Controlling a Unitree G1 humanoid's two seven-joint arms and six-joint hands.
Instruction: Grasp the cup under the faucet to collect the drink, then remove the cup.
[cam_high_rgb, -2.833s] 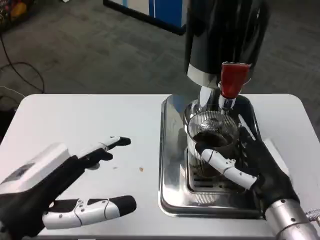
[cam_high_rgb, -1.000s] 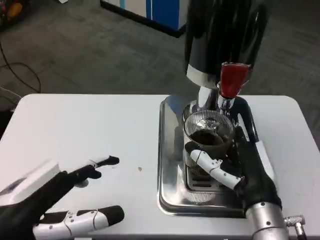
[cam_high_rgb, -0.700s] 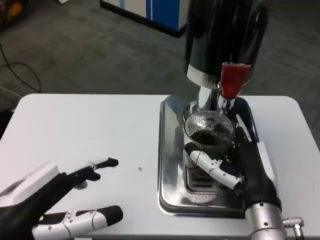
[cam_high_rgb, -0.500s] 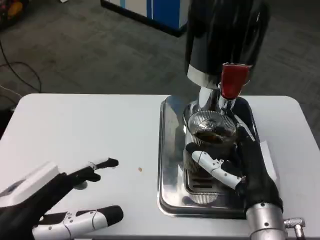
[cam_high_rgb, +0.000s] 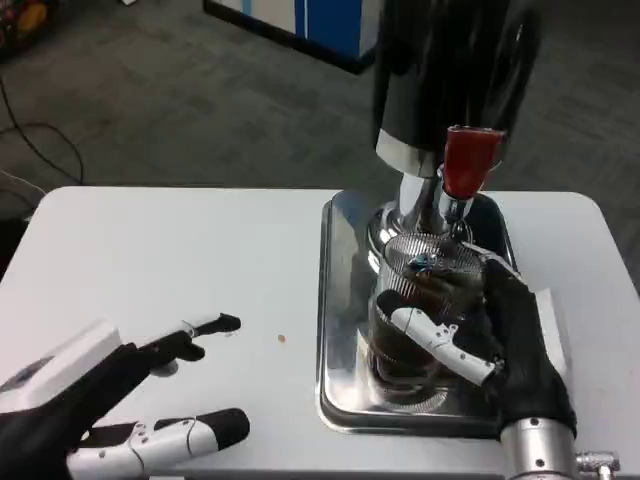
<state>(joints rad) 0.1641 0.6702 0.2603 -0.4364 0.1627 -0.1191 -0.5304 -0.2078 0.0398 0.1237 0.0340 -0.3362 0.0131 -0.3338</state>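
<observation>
Clear ribbed cup (cam_high_rgb: 420, 300) of dark drink sits under the red faucet (cam_high_rgb: 468, 160), gripped by the right hand (cam_high_rgb: 500, 345); left hand (cam_high_rgb: 110, 400) lies open.

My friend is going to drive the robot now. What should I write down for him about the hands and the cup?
Right robot hand: grips the clear ribbed cup, fingers wrapped round its front.
Left robot hand: open, well above the white table, holding nothing.
Cup: on the shiny metal tray, just below the spout with the red tap of the black dispenser. It has dark drink in it.
Done: cup grasped, drink collected.
Left: take the cup away from the tray and set it on the table. Keep it upright, since it could spill.
</observation>
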